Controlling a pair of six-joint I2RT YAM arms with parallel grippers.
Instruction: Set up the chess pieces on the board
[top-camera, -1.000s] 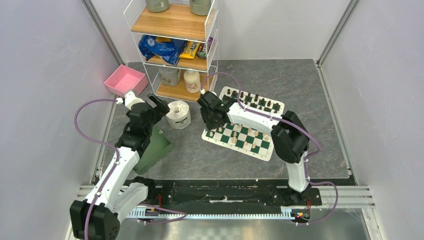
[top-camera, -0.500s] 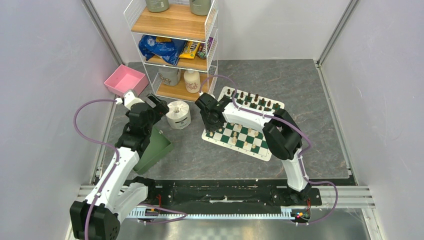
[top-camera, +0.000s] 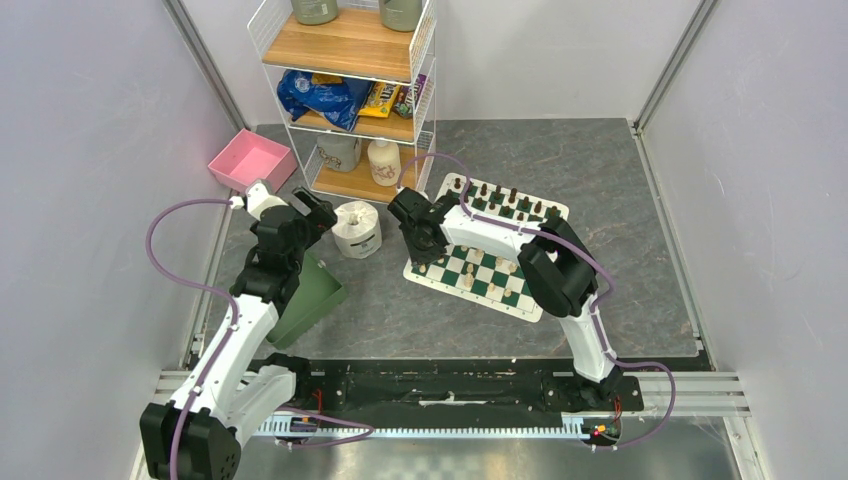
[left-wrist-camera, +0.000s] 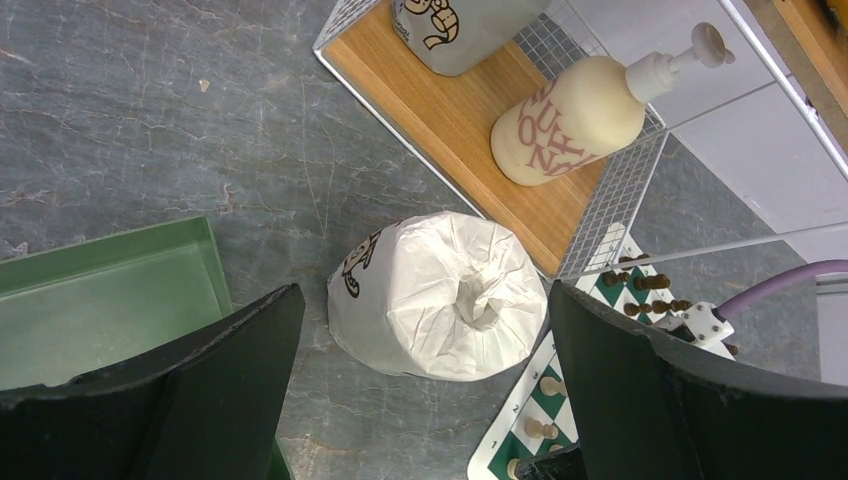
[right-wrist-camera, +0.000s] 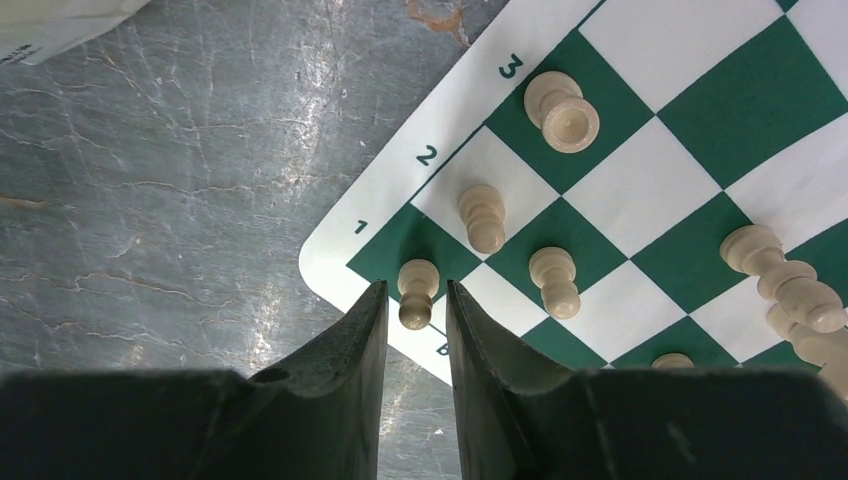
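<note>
The green and white board lies right of centre. Dark brown pieces line its far edge and cream pieces stand on its near rows. My right gripper hangs over the board's near left corner. In the right wrist view its jaws are narrowly open around a cream pawn standing on the corner square, with a small gap on each side. Other cream pawns stand beside it. My left gripper is wide open and empty above the toilet roll.
A green bin lies under my left arm. A pink bin sits at the back left. A wire shelf rack with bottles and snacks stands behind the toilet roll. Grey walls close in both sides.
My right gripper has come down a little over the board's near left corner. The left arm has not moved.
</note>
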